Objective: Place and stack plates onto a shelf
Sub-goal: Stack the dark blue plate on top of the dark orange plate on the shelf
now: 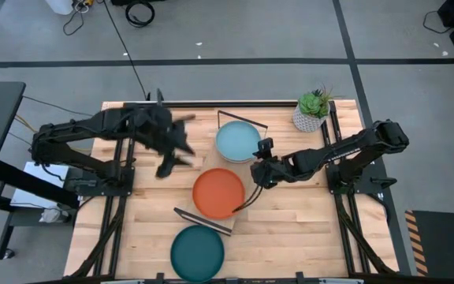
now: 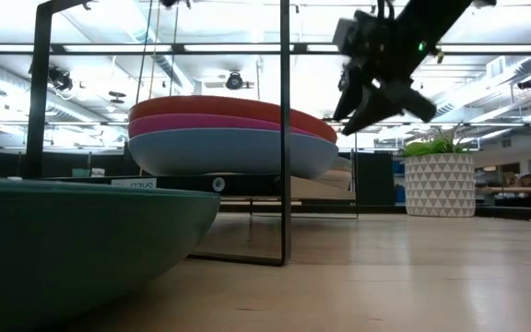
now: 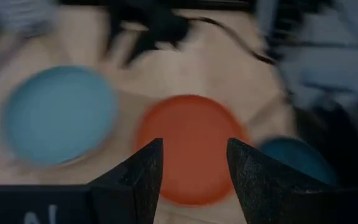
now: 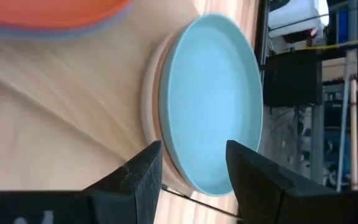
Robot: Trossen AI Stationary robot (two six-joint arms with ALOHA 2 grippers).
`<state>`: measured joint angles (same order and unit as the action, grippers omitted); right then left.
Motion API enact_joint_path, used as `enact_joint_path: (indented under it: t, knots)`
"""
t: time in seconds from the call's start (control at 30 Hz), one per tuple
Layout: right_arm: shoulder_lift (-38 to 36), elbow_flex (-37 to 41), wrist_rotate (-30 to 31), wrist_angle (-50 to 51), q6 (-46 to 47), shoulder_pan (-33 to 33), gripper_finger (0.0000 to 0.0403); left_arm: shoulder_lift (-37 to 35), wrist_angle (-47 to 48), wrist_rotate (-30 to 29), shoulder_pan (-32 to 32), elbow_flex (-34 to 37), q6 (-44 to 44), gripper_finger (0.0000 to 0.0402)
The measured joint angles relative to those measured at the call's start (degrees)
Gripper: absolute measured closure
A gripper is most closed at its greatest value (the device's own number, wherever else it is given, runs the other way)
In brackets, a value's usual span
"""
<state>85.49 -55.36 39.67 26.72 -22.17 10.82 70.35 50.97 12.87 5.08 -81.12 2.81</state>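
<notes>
The shelf (image 1: 199, 218) lies slantwise across the table's middle. On it an orange-red plate (image 1: 218, 192) tops a stack, with a magenta plate (image 2: 182, 123) and a blue plate (image 2: 229, 152) under it. At the shelf's far end a light teal plate (image 1: 237, 142) rests on pale plates (image 4: 151, 81). A dark teal plate (image 1: 197, 252) lies on the table by the near edge. My left gripper (image 1: 176, 160) hovers open to the left of the shelf. My right gripper (image 1: 255, 175) hangs open to the right of it, above and between the two stacks, with nothing between its fingers (image 4: 143, 171).
A potted plant (image 1: 312, 110) in a white patterned pot stands at the table's far right corner. The shelf's black wire frames (image 2: 285, 138) rise at both its short ends. Bare wood stretches over the table's near right part (image 1: 298, 237).
</notes>
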Motion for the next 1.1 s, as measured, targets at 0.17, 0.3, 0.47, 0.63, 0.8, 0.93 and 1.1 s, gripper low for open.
enact_joint_path:
  t: [0.17,0.3,0.47,0.63,0.8,0.93,1.1]
  knots:
    - [0.0,-3.82,0.77,7.51,14.6,3.84,0.0221,0.15,-0.25,-2.75,-12.71,0.01,0.88,0.0219]
    - [0.0,-4.47,-1.85,12.7,25.97,6.42,0.0224,0.12,-2.23,-15.78,-25.52,-0.01,0.02,0.0219]
    - [0.0,-4.47,-3.4,20.25,38.54,10.44,0.0227,1.26,-3.62,-27.21,-39.57,-0.03,-8.14,0.0219]
    - [0.0,-4.47,-0.36,23.97,46.0,14.67,0.0228,6.56,-2.1,-37.64,-49.63,-0.03,-15.98,0.0219]
    - [0.0,-4.47,1.98,23.94,50.62,17.27,0.0228,13.77,-1.12,-40.4,-54.47,-0.03,-21.24,0.0219]
    - [0.0,-4.47,5.16,23.9,55.76,18.74,0.0228,20.19,-1.02,-39.66,-57.04,-0.03,-23.61,0.0219]
    - [0.0,-4.47,11.6,23.22,58.6,19.97,0.0228,25.97,-1.55,-39.44,-59.54,-0.03,-28.4,0.0219]
